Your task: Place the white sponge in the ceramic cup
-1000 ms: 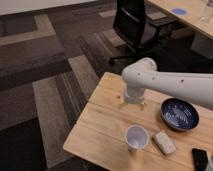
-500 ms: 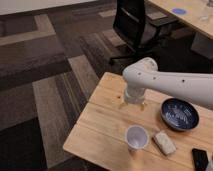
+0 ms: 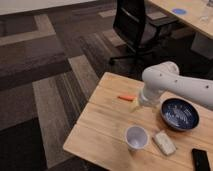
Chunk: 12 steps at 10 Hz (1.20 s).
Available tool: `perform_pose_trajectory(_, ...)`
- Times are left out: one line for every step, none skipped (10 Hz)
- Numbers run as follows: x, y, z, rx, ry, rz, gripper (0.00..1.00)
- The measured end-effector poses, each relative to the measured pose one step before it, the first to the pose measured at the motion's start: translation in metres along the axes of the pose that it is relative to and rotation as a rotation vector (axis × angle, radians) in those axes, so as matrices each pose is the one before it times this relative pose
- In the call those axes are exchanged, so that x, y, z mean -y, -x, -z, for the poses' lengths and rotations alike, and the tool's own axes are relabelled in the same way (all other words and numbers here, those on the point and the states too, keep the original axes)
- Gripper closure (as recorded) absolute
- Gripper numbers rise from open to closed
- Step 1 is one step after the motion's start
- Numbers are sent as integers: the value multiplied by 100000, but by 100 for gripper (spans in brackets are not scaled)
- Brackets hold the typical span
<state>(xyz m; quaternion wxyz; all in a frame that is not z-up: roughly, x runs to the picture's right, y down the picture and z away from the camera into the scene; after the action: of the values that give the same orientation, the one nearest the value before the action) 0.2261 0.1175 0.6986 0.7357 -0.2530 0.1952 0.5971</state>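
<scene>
So the gripper (image 3: 136, 105) is hanging over the middle of the wooden table (image 3: 100, 131), right by one end of the thin orange stick (image 3: 125, 98), fingers spread apart with nothing in them. The white sponge (image 3: 164, 142) is lying flat on the table just beside the ceramic cup (image 3: 136, 137), with the dark blue bowl (image 3: 180, 114) just behind it. The cup is upright. A black phone (image 3: 201, 160) sits at the corner.

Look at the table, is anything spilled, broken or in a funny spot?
Nothing looks spilled or broken. The ceramic cup stands upright, the white sponge lies flat just beside it, and the blue bowl sits level. The gripper hangs well above the table by the orange stick, holding nothing.
</scene>
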Motion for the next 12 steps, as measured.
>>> perform_pose_trajectory(924, -1564, 434, -1003, -2983, 12521, 35)
perform_pose_trajectory(369, -1100, 168, -1286, -1999, 8612, 35)
perform_pose_trajectory(356, -1231, 188, -1354, -1987, 8712, 35)
perform_pose_trajectory(164, -1036, 85, -1385, -1413, 7114, 35)
perform_pose_trajectory(-38, -62, 60, -170, -280, 1507, 35)
perform_pose_trajectory(-8, 14, -13, -39, -17, 43, 35)
perform_pose_trajectory(-31, 31, 3, 125, 134, -35, 35)
perform_pose_trajectory(3, -27, 2, 45, 87, -65, 35)
perform_pose_trajectory(-742, -885, -980, -2424, 826, -1070, 35)
perform_pose_trajectory(-572, -1295, -738, -3617, -348, -1353, 35)
perform_pose_trajectory(-651, -1960, -706, -5423, -2523, -1396, 35)
perform_pose_trajectory(-341, -935, -383, -2490, -532, -1106, 35)
